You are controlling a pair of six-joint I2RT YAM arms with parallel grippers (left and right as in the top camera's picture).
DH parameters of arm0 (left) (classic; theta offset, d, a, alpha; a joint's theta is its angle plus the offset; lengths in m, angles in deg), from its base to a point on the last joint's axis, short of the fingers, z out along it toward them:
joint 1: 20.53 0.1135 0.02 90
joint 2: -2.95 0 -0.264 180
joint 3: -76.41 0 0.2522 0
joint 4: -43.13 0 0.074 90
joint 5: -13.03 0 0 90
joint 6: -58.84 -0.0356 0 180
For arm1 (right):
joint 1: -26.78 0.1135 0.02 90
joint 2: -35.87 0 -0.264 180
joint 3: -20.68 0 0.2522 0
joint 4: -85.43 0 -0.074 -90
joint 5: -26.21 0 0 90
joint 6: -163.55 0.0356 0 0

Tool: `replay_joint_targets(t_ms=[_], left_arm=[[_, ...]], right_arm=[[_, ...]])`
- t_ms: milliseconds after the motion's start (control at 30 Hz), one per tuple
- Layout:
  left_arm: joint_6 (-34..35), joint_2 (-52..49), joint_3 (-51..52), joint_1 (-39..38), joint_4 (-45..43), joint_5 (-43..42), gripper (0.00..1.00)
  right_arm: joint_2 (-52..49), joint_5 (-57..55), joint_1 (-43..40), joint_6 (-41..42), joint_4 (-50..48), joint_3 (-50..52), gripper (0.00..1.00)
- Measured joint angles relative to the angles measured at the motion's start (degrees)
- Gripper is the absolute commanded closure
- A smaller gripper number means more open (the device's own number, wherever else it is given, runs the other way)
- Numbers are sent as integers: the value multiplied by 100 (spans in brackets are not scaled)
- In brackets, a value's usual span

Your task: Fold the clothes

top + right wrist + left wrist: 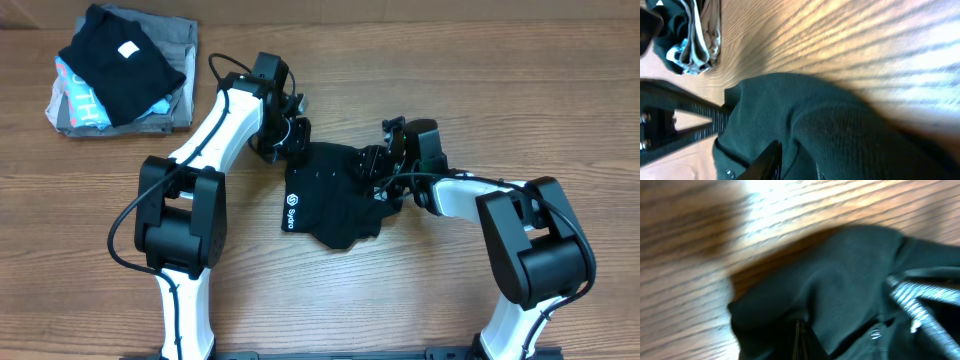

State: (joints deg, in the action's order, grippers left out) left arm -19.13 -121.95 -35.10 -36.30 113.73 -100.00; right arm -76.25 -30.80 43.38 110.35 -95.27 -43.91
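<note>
Overhead view. We see the black shirt [335, 205] lying crumpled near the middle of the tabletop [450, 60], with white lettering [291, 213] along its left edge. The left claw [292, 140] sits at the shirt's far left corner and the right claw [378, 172] at its far right edge. This view shows both arms at once. It also shows the stack of folded garments [120, 70] at the far left corner of the tabletop, well apart from the shirt.

Left wrist view (blurred). Here we see what the overhead hides: the dark cloth draws into a narrow pinch at the bottom centre, and the left claw is clenched on the shirt. Bare wood fills the upper half.

Right wrist view. We see cloth rising in ridges that run to one dark finger [765, 160], and the right claw is grasping the shirt. The folded stack also appears in the upper left corner of this view.
</note>
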Motion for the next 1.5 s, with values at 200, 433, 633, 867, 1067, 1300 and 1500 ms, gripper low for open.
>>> replay_joint_targets(t_ms=[200, 433, 633, 867, 1067, 1300, 1500], left_arm=[[-17, 31, 13, 0, 227, 164, 96], [-52, 385, 28, 0, 389, 227, 96], [-61, 1027, 24, -68, 994, 221, 96], [-68, 1150, 557, -334, 1316, 46, 96], [-66, 1147, 1827, -542, 479, -317, 96], [-68, 1147, 2686, -522, -98, -505, 96], [-63, 1147, 2730, -271, 26, -313, 96]], right_arm=[[549, -72, -13, -197, 675, -9, 76], [2765, -57, -85, -546, 2345, -85, 66], [4098, -7, -52, -704, 3807, -181, 65], [3536, 24, 321, -719, 3624, 205, 66], [2417, 146, 428, -625, 2946, 411, 67], [1008, 433, 415, -527, 2312, 428, 71], [844, 623, 188, -505, 2406, 407, 78]])
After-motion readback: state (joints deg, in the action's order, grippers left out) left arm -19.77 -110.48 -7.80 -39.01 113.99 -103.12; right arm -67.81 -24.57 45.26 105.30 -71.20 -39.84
